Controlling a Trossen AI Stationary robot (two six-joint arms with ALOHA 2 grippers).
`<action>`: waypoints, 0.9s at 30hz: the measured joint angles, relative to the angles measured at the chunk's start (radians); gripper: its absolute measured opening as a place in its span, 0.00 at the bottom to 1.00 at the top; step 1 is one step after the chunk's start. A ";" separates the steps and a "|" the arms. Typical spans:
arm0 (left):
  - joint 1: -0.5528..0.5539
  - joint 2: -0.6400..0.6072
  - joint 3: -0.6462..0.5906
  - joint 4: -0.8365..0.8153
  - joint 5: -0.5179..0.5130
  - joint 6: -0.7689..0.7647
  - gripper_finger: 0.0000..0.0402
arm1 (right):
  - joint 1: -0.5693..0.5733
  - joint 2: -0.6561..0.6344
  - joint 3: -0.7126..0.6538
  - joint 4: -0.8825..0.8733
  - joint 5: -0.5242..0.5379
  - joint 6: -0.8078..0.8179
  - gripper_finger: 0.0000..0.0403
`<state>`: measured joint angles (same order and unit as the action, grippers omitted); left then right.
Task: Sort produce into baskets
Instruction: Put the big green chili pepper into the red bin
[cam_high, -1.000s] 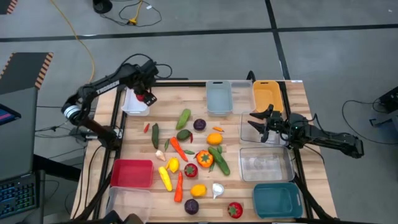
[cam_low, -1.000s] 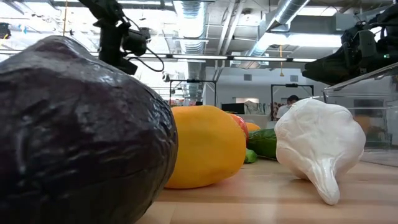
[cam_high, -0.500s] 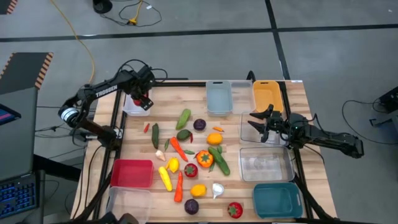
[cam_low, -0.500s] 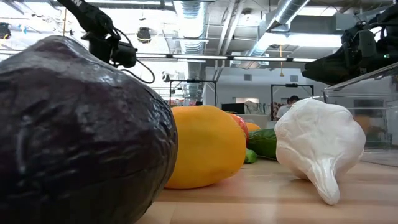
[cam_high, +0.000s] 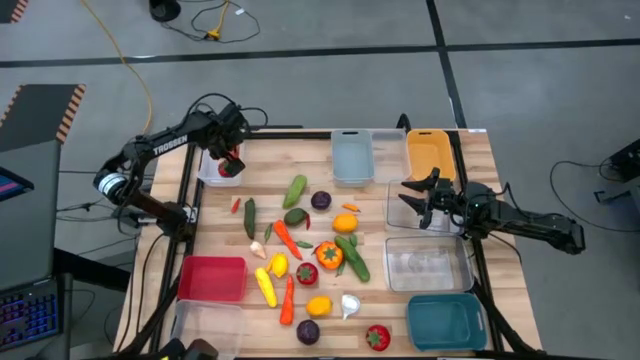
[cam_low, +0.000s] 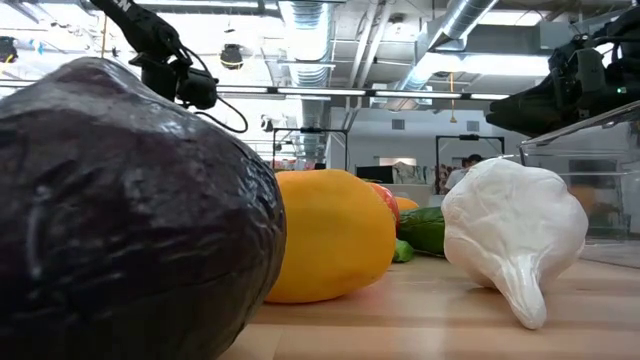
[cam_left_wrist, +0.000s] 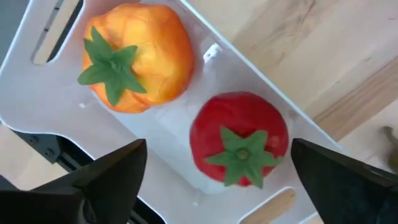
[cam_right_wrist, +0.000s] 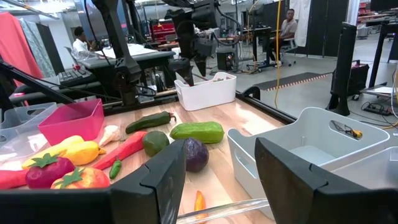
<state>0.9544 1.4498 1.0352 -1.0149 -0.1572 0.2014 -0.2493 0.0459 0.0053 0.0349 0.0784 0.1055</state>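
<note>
My left gripper hangs open over the white basket at the table's far left corner, pointing down. In the left wrist view a red tomato and an orange tomato lie side by side on the floor of the white basket. The fingers of my left gripper stand wide on either side of the red one, clear of it. The rest of the produce lies loose on the table's middle. My right gripper waits level at the right, open, with nothing between its fingers.
Along the far edge stand a grey basket and an orange-yellow one. On the right are two clear ones and a teal one. A red basket and a clear one stand near left. A purple round blocks much of the low view.
My left gripper has gone down and toward the table's far left corner, carrying the red tomato over the white basket. It has let the tomato go, and the tomato now lies in the basket beside the orange one.
</note>
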 joint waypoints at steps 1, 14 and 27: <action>0.002 0.000 0.009 -0.002 0.008 0.000 0.97 | 0.000 0.000 0.000 0.000 0.000 0.000 0.54; -0.068 0.000 0.173 -0.087 0.145 -0.022 0.99 | 0.000 0.000 0.000 0.000 0.000 0.000 0.54; -0.311 0.000 0.212 -0.324 0.151 -0.292 0.99 | 0.000 0.000 0.000 0.000 0.000 0.000 0.54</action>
<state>0.6434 1.4498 1.2469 -1.3385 -0.0058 -0.0907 -0.2493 0.0457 0.0052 0.0349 0.0784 0.1055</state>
